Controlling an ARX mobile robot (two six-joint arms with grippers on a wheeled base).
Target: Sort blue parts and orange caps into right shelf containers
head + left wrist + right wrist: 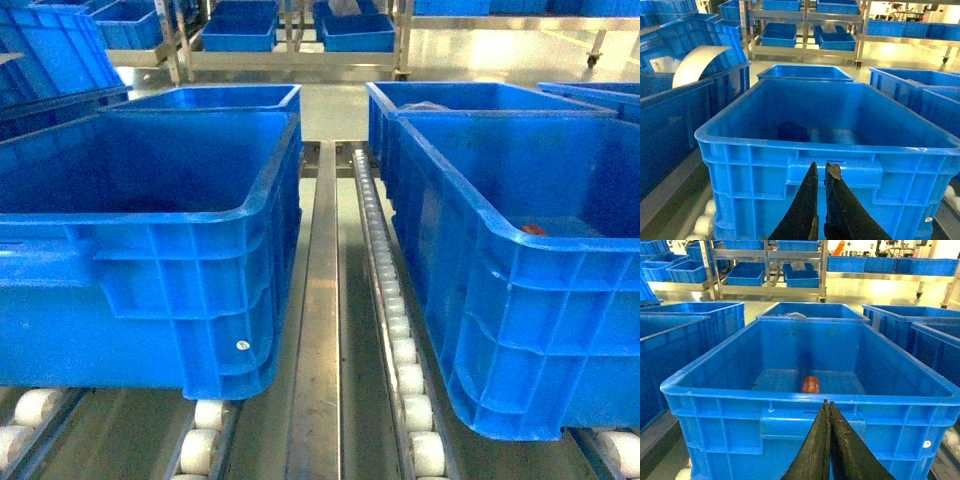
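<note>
Orange cap (810, 384) in right crate (805, 395) by wrist view, both hands pressed together

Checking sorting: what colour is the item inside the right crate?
Orange cap, clearest in the right wrist view, on the crate floor.

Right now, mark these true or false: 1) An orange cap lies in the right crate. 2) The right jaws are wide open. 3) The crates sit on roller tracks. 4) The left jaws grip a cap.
1) True: an orange cap lies on the floor of the right crate.
2) False: the right gripper has its jaws pressed together.
3) True: white rollers run under the crates.
4) False: the left gripper has its jaws nearly closed on nothing, in front of the left crate.
</note>
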